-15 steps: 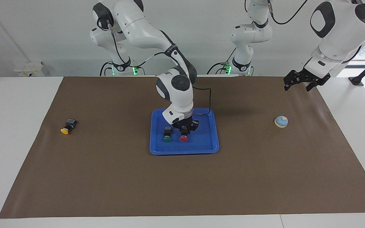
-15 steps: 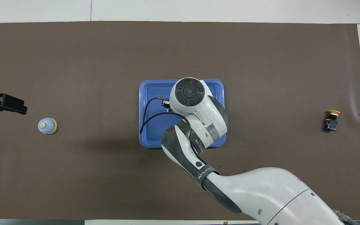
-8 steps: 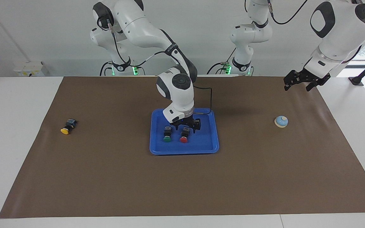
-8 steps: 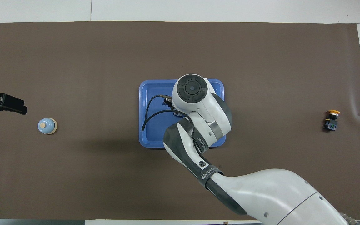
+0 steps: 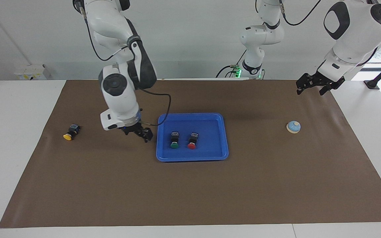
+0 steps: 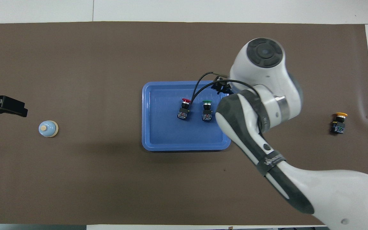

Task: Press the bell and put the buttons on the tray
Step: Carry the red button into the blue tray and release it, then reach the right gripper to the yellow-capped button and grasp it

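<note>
The blue tray (image 5: 210, 132) lies mid-table and also shows in the overhead view (image 6: 161, 127). The green button (image 5: 174, 140) (image 6: 207, 110) and the red button (image 5: 192, 140) (image 6: 184, 108) lie side by side in it. The yellow button (image 5: 69, 132) (image 6: 339, 123) lies on the mat toward the right arm's end. The bell (image 5: 293, 126) (image 6: 48, 128) stands toward the left arm's end. My right gripper (image 5: 141, 134) (image 6: 220, 88) is open and empty, low over the mat beside the tray, between the tray and the yellow button. My left gripper (image 5: 313, 86) (image 6: 3, 107) waits raised near the bell.
A brown mat (image 5: 190, 191) covers most of the white table. The right arm's cable (image 5: 167, 105) hangs over the tray's edge. A power box (image 5: 31, 72) sits at the table's edge near the right arm's base.
My right gripper let go of the red button in the tray, rose, and swung off the tray toward the yellow button. The left arm has not moved.
</note>
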Controlling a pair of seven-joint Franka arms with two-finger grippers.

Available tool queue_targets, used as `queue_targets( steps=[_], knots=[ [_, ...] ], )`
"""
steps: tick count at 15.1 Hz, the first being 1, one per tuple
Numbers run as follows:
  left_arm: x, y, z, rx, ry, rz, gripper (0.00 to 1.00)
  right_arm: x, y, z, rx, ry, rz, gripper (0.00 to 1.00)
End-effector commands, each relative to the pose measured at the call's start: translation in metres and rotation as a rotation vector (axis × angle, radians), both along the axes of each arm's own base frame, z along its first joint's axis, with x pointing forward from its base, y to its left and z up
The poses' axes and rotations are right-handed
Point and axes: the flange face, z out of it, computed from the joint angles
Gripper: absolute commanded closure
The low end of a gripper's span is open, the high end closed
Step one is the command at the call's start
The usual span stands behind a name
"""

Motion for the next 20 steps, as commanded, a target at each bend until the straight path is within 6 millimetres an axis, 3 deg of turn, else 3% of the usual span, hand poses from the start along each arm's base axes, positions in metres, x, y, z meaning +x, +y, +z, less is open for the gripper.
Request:
queue_targets(
  steps=[1, 6, 8, 12, 15, 20],
  knots=[
    [-0.003, 0.001, 0.001, 0.017, 0.004, 0.01, 0.0, -0.009, -0.067, -0.01, -0.011, 0.027, 0.038, 0.0],
    [-0.004, 0.001, 0.002, 0.017, 0.002, 0.01, 0.0, -0.037, -0.197, -0.039, -0.031, 0.043, 0.104, 0.0],
    [-0.004, 0.001, 0.002, 0.017, 0.002, 0.01, 0.0, -0.054, -0.23, -0.053, -0.031, 0.001, 0.09, 0.0],
    [-0.003, 0.001, 0.001, 0.017, 0.004, 0.01, 0.0, -0.083, -0.264, -0.064, -0.028, 0.006, 0.024, 0.0],
    [-0.004, 0.001, 0.002, 0.017, 0.002, 0.01, 0.0, -0.109, -0.264, -0.069, -0.036, -0.029, 0.019, 0.0],
    [-0.003, 0.001, 0.001, 0.017, 0.004, 0.01, 0.0, -0.135, -0.295, -0.083, -0.032, -0.07, 0.039, 0.0]
  ],
)
